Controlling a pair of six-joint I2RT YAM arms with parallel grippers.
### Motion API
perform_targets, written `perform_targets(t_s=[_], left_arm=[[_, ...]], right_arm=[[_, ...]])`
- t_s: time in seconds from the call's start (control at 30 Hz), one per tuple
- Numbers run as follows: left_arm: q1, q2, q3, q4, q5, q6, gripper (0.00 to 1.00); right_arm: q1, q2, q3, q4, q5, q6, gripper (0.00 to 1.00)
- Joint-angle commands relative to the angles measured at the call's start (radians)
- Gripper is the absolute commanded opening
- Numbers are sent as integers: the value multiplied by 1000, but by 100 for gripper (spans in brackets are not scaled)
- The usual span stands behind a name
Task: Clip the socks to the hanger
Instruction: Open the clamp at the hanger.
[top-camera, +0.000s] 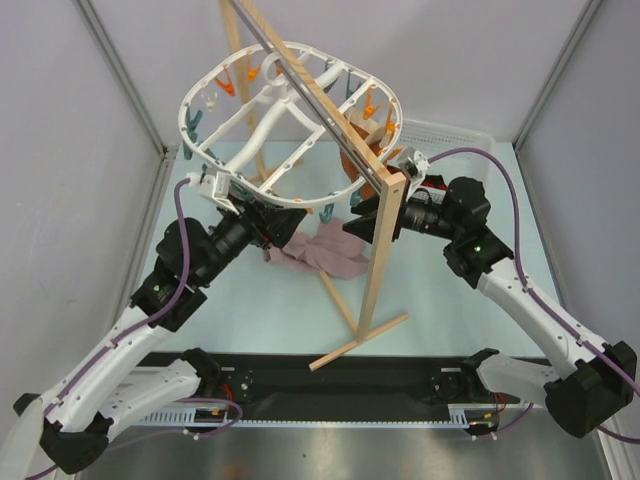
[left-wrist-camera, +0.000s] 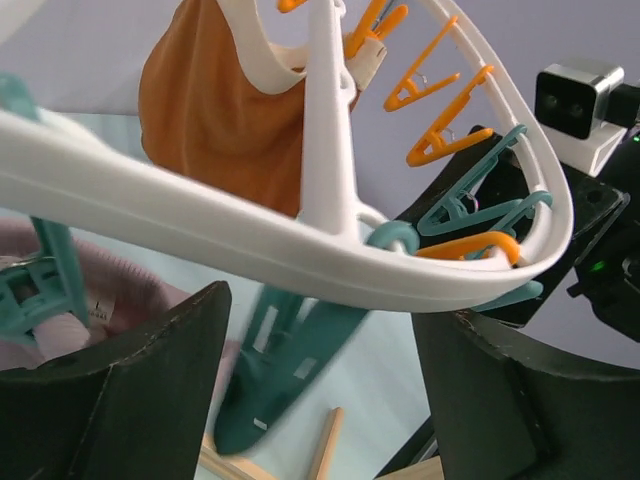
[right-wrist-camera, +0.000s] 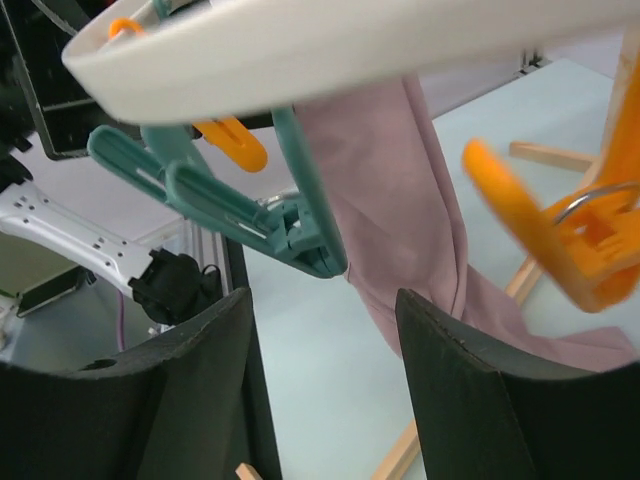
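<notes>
The hanger (top-camera: 290, 110), a white oval frame ringed with orange and teal clips, hangs from the wooden stand. An orange sock already hangs from the hanger. My left gripper (top-camera: 268, 222) is under the hanger's near rim (left-wrist-camera: 200, 215). It is open (left-wrist-camera: 320, 320), and a blurred teal clip (left-wrist-camera: 290, 350) dangles between its fingers without touching them. My right gripper (top-camera: 362, 222) is under the rim's right side (right-wrist-camera: 300, 45). It is open (right-wrist-camera: 322, 300) and holds nothing. A teal clip (right-wrist-camera: 250, 210) hangs just above its fingers.
A mauve-pink cloth (top-camera: 322, 250) hangs below the rim between both grippers (right-wrist-camera: 400, 190). An orange sock (left-wrist-camera: 220, 110) hangs from the hanger's far side. The wooden stand's upright (top-camera: 385, 240) and foot (top-camera: 360, 340) are right beside my right gripper. An orange clip (right-wrist-camera: 555, 240) dangles close by.
</notes>
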Motion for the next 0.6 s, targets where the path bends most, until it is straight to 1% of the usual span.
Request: perform_targets(t_s=[0.0, 0.13, 0.4, 0.5, 0.57], left_arm=[[5, 6, 2, -30, -11, 18, 78], [7, 17, 5, -17, 28, 10, 78], [7, -9, -30, -36, 55, -16, 78], [7, -41, -53, -59, 91, -31, 79], [7, -80, -84, -74, 121, -38, 81]], right_arm=[[24, 1, -36, 198, 47, -43, 65], [27, 33, -21, 221, 35, -27, 64], [17, 24, -31, 264, -13, 1, 60], [1, 33, -42, 339, -54, 70, 59], [-5, 50, -40, 390, -80, 123, 56]])
